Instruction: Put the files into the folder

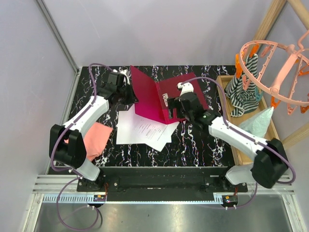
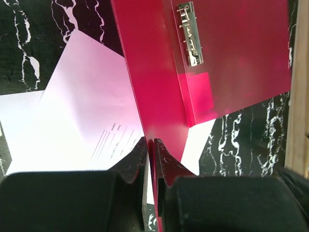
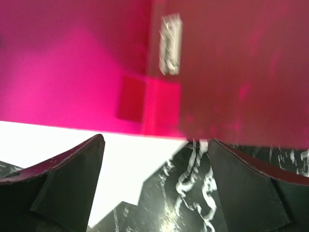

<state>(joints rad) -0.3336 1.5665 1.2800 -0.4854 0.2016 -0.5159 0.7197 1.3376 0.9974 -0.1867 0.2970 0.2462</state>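
As the top view shows, the folder (image 1: 147, 96) sits open in the upper middle of the frame. One half lies flat on the table (image 1: 193, 145) and the other cover stands up, pinched at its upper-left edge by the left gripper (image 1: 126, 92). I judge that this hold props the cover so the inside can be reached. The files (image 1: 145, 129) lie fanned on the table just below the folder, touching its lower edge and not yet inside. The right gripper (image 1: 175, 106) hangs over the flat half. A pink cloth (image 1: 96, 140) rests at lower left, apart from the work.

From the left wrist, the two fingers (image 2: 137, 162) at the bottom of the frame are drawn narrow, with the thin red edge of the cover clamped between them. The folder's metal clip (image 2: 189, 34) shows at upper middle, and the files spread white across the left of the frame.

From the right wrist, which is somewhat blurred, the fingers (image 3: 67, 179) stand wide apart at the lower corners with nothing between them. The folder fills the upper half, with a strip of white sheet and the marbled table beneath. This empty claw looks free to fetch the sheets while the other arm props the cover.
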